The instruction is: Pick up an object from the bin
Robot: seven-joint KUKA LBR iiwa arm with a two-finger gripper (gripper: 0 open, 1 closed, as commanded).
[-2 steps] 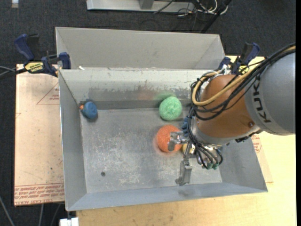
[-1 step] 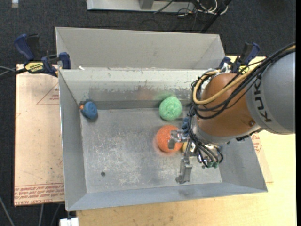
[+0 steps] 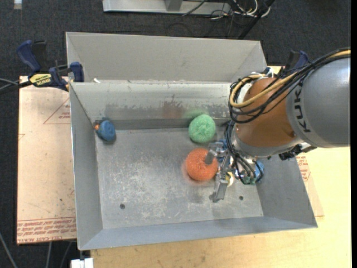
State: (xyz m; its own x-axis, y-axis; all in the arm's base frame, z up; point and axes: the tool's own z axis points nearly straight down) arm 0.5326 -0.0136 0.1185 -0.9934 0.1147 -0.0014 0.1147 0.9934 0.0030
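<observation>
My gripper [image 3: 215,176] hangs low in the right half of the bin, open, with nothing between its fingers. One fingertip [image 3: 218,193] points at the bin floor. The other [image 3: 211,158] sits against the right edge of a fuzzy orange ball [image 3: 198,166], which lies just left of the gripper. A fuzzy green ball [image 3: 201,128] rests behind the orange one, near the back wall.
A small blue thing with an orange spot [image 3: 105,130] lies in the bin's back left corner. The arm's orange cover and cables hang over the bin's right side. The bin's walls slope inward.
</observation>
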